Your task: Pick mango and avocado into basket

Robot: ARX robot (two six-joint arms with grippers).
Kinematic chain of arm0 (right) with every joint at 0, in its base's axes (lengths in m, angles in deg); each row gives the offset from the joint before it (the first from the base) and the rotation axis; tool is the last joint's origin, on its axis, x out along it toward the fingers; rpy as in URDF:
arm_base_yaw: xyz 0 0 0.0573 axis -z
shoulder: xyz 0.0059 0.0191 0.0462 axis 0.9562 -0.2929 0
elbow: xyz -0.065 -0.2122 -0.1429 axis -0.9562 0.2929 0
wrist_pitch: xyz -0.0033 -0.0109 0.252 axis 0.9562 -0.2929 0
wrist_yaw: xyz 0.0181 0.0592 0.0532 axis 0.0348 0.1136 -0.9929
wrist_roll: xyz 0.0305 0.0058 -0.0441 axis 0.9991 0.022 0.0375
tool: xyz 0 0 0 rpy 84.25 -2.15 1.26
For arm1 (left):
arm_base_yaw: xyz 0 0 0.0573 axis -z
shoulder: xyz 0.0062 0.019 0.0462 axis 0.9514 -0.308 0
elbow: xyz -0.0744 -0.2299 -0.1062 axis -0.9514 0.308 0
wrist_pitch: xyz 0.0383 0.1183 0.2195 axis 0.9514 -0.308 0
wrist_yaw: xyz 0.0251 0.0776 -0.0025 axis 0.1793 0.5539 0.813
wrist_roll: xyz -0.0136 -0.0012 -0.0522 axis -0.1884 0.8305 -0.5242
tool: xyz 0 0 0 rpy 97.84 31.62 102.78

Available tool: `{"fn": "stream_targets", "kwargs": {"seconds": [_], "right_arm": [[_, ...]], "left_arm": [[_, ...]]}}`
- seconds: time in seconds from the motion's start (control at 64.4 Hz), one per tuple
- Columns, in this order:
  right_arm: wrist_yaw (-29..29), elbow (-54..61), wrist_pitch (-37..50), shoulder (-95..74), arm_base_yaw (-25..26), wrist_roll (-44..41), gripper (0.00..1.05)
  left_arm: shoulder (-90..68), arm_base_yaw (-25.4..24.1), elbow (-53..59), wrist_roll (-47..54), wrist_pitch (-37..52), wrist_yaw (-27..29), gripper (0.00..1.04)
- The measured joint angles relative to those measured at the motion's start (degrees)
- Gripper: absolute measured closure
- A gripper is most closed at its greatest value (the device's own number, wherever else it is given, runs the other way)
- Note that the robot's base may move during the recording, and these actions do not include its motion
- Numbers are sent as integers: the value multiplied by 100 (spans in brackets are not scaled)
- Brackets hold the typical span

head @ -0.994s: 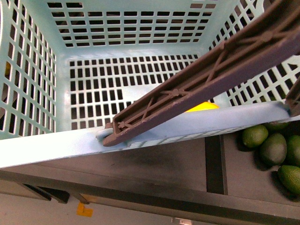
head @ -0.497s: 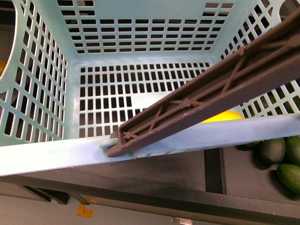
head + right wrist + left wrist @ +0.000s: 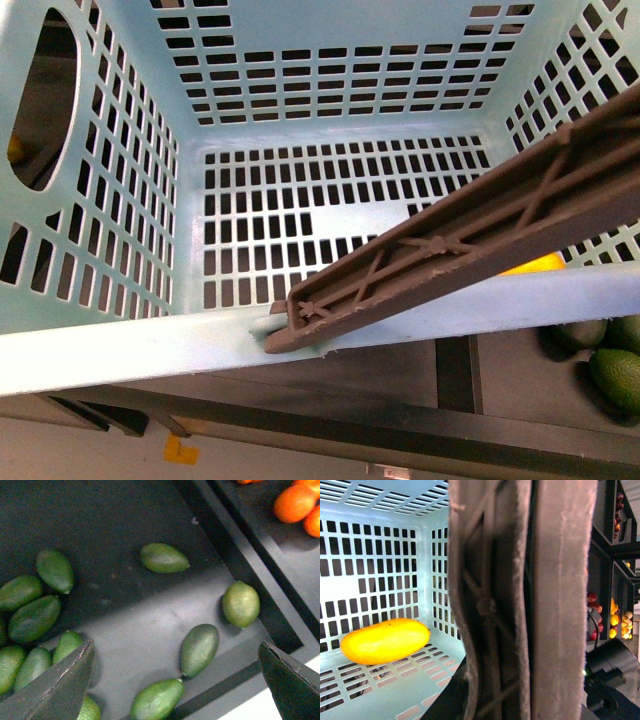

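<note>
Starting with the left tool, nothing can be said of whether it is spread or pressed together, since its fingers cannot be made out; its wrist view is filled by the brown handle (image 3: 555, 580), which is judged to be gripped or propped from close by so that the mouth of the basket (image 3: 100, 340) is left free for loading. Beyond that handle the mango (image 3: 385, 641) is seen lying on its side on the slotted basket floor, near a corner, so that half of the task is judged done. The right tool (image 3: 175, 645) is held spread wide above a dark shelf tray (image 3: 125, 610), with nothing pinched, presumably so that a fruit can be straddled. Beneath its gap, nearer one finger, the avocado (image 3: 200, 650) lies flat, with one neighbour just beside its end; it is judged the easiest to close on. Other avocados (image 3: 30, 612) are heaped by the opposite finger and could be nudged on a descent. A raised divider (image 3: 240, 565) runs past the tool, and oranges (image 3: 295, 502) are seen in the compartment beyond it.
</note>
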Motion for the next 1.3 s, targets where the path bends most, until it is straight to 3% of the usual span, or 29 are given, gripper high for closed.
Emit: {"fn": "stream_targets", "kwargs": {"seconds": [0.373, 0.621, 1.305], "right_arm": [[-225, -2999, -710, -3246, -870, -603, 9], [-562, -5171, -1532, -4903, -1025, -769, 9], [-938, -6981, -2164, -6157, -1209, -369, 9]], "left_arm": [[0, -4, 0, 2, 0, 33, 91], [0, -4, 0, 2, 0, 39, 91], [0, -4, 0, 2, 0, 37, 91]]}}
